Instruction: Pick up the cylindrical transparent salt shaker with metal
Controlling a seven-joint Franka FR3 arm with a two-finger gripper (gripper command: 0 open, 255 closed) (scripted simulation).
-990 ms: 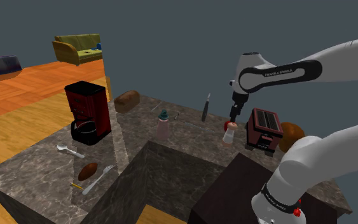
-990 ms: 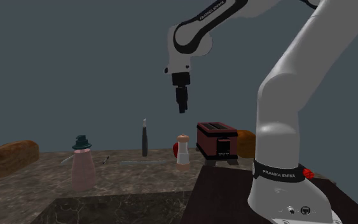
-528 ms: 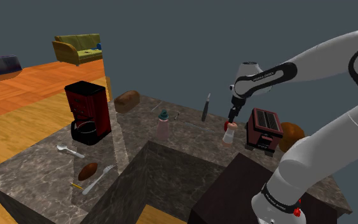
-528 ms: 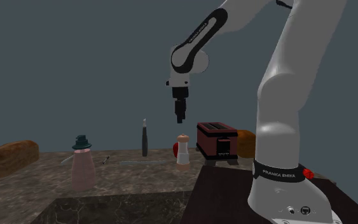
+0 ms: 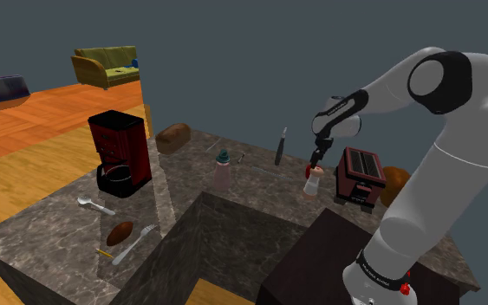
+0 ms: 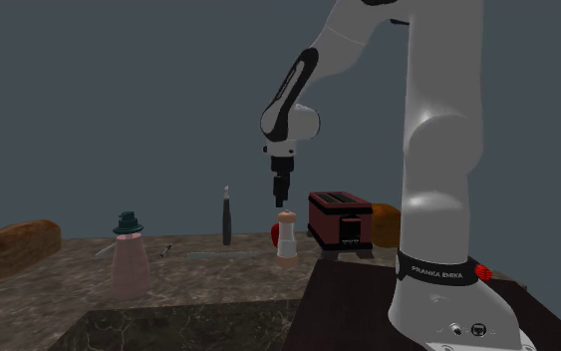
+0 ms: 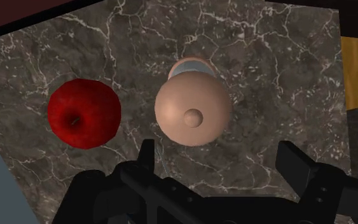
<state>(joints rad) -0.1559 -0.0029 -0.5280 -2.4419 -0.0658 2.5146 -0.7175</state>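
End effector [image 6: 281, 196] open, fingers spread wide, hovering at 12 o'clock over salt shaker [image 6: 286, 237], not touching. Shaker upright on marble desk [image 6: 198, 284]. Red apple [image 7: 84, 113] just beside it. Second exterior view: toaster [image 6: 340, 221] at shaker's 3 o'clock.
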